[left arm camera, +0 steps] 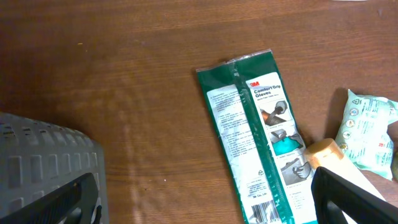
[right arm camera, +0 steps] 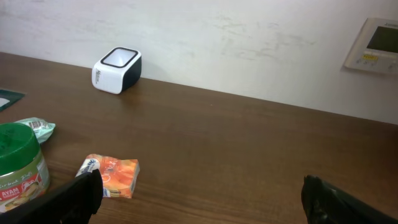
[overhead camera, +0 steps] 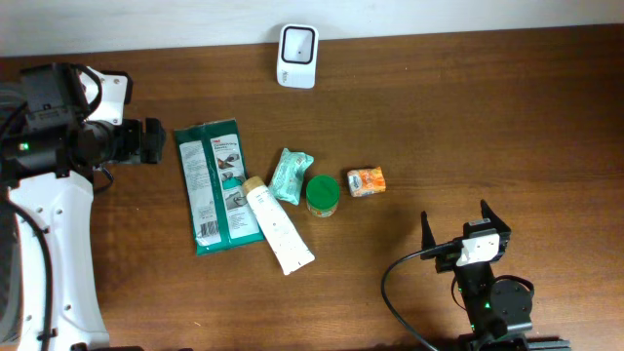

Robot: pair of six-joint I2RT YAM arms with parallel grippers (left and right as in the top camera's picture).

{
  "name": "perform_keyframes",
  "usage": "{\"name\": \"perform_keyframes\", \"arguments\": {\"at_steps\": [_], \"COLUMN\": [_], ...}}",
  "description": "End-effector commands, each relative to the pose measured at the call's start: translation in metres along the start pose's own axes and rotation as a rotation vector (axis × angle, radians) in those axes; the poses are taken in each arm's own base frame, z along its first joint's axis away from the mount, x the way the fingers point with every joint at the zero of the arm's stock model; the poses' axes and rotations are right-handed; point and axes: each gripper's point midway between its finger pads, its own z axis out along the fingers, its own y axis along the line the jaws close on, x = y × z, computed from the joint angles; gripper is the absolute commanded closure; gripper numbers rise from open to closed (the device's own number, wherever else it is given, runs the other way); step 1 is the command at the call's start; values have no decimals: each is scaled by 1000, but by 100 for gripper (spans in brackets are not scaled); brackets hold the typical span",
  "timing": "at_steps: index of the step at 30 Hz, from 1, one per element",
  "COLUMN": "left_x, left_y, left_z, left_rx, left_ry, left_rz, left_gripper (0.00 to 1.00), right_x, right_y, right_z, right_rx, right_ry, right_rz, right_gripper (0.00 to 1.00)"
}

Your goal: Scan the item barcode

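A white barcode scanner (overhead camera: 296,56) (right arm camera: 117,69) stands at the table's far edge. Mid-table lie a green glove pack (overhead camera: 214,185) (left arm camera: 261,137) with its barcode facing up, a white tube (overhead camera: 278,226), a teal pouch (overhead camera: 291,175) (left arm camera: 367,134), a green-lidded jar (overhead camera: 323,195) (right arm camera: 18,165) and an orange packet (overhead camera: 367,181) (right arm camera: 111,176). My left gripper (overhead camera: 156,141) (left arm camera: 205,211) is open just left of the glove pack and holds nothing. Near the front edge my right gripper (overhead camera: 456,222) (right arm camera: 202,199) is open and empty, with the orange packet ahead to its left.
A grey plastic basket fills the lower left of the left wrist view. A black cable (overhead camera: 400,283) loops beside the right arm's base. A wall control panel (right arm camera: 376,43) hangs behind the table.
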Motion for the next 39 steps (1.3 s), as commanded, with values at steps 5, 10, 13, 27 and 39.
{"name": "perform_keyframes", "arguments": {"at_steps": [5, 10, 13, 27, 39], "left_x": [-3, -3, -3, -3, -3], "left_y": [1, 1, 1, 1, 1], "left_z": [-4, -4, -4, -4, -4], "left_rx": [-5, -5, -5, -5, -5], "left_ry": [-13, -13, -13, -13, -13], "left_rz": [16, 16, 16, 16, 16], "left_gripper": [1, 1, 1, 1, 1], "right_x": [1, 1, 1, -28, -135], "right_y": [1, 1, 1, 35, 65], "right_z": [0, 0, 0, -7, 14], "right_rx": [-7, -7, -8, -218, -520], "right_ry": [-2, -2, -3, -92, 427], "right_rz": [8, 8, 8, 32, 296], "right_gripper": [2, 2, 2, 2, 2]}}
